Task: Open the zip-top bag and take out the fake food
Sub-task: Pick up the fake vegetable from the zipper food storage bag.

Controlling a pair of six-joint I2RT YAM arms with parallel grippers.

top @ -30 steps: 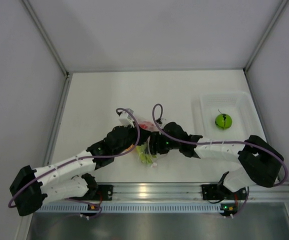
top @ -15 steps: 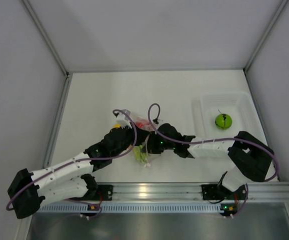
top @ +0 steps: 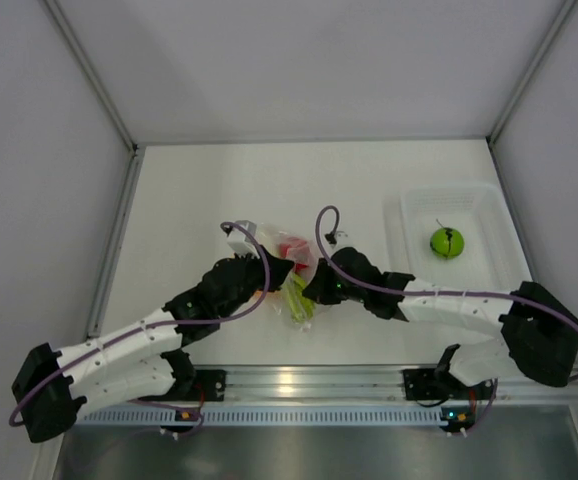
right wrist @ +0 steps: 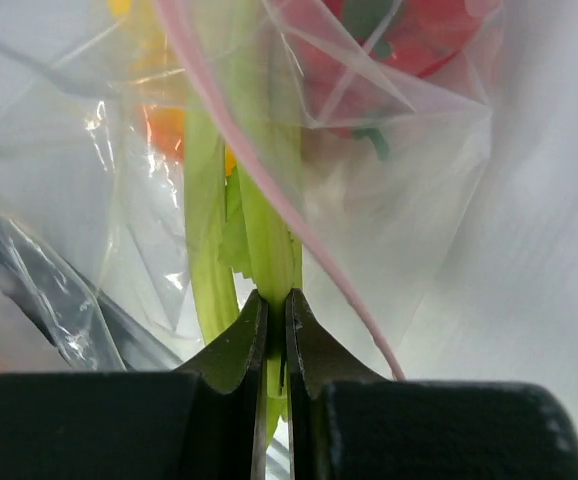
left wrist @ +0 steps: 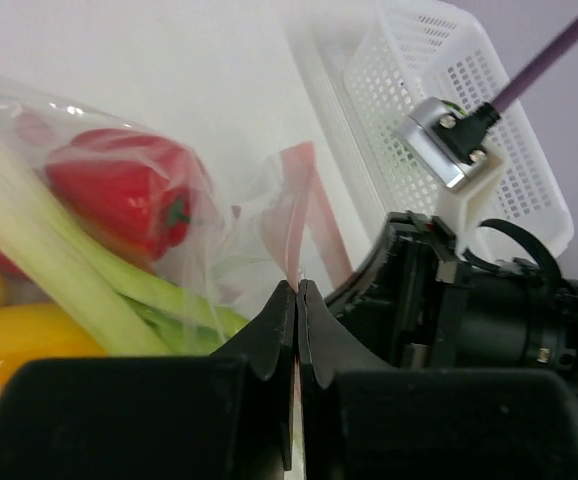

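The zip-top bag point(top: 287, 250) lies crumpled mid-table between both arms. My left gripper point(left wrist: 296, 285) is shut on its pink zip strip point(left wrist: 299, 200); from above, the left gripper point(top: 274, 272) sits at the bag's left side. Fake food shows through the plastic: a red pepper point(left wrist: 129, 190), a yellow piece point(left wrist: 19, 330), an orange piece point(right wrist: 164, 125). The pale green stalk point(right wrist: 264, 240) pokes out toward the near edge. My right gripper point(right wrist: 277, 295) is shut on its leafy end. From above, the right gripper point(top: 311, 292) is beside the stalk point(top: 297, 298).
A white perforated tray point(top: 489, 215) stands at the right and holds a green ball point(top: 446, 241). The same tray point(left wrist: 449, 90) shows behind the right wrist in the left wrist view. A metal rail point(top: 299, 380) runs along the near edge, and walls enclose the table.
My right gripper has gone from open to shut, clamping the stalk's leafy end. The bag and stalk shifted slightly. My left gripper kept its hold on the zip strip.
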